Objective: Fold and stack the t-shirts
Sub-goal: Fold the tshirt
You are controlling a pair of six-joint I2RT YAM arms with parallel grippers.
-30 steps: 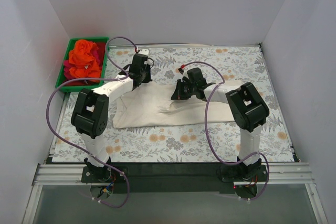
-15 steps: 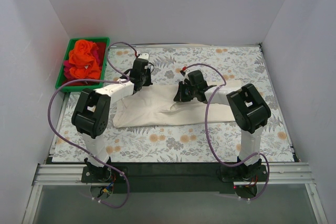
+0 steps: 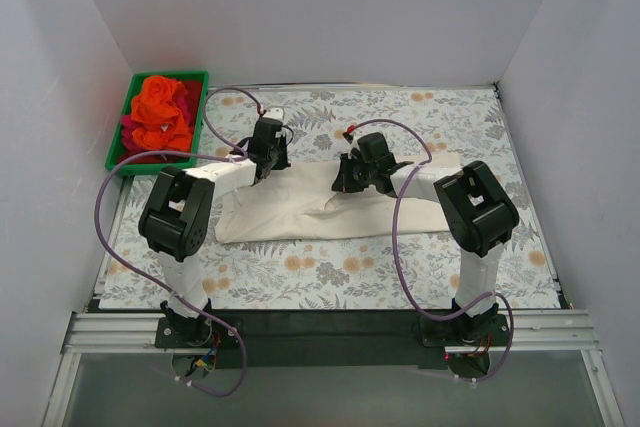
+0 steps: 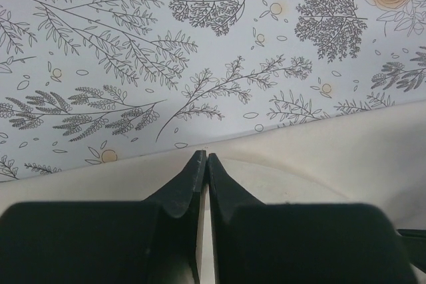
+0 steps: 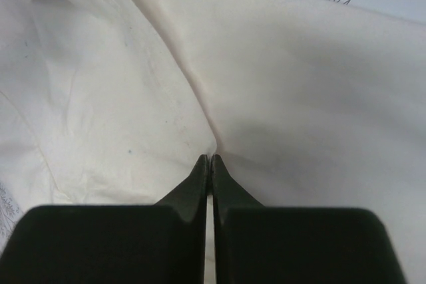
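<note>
Across the middle of the flowered tablecloth (image 3: 450, 117) lies the cream shirt (image 3: 300, 212), spread flat and creased. At its far left edge the left gripper (image 4: 204, 157) is slightly open just over the hem. The right gripper (image 5: 208, 157) is clamped on a puckered fold near the shirt's middle. Off the far left corner, orange shirts (image 3: 160, 112) and red shirts (image 3: 130, 132) sit bunched in a green bin (image 3: 120, 162).

A robotics lab cell: plain white walls (image 3: 300, 7) box in two arms (image 3: 175, 217) mounted beside an aluminium rail (image 3: 110, 332)
</note>
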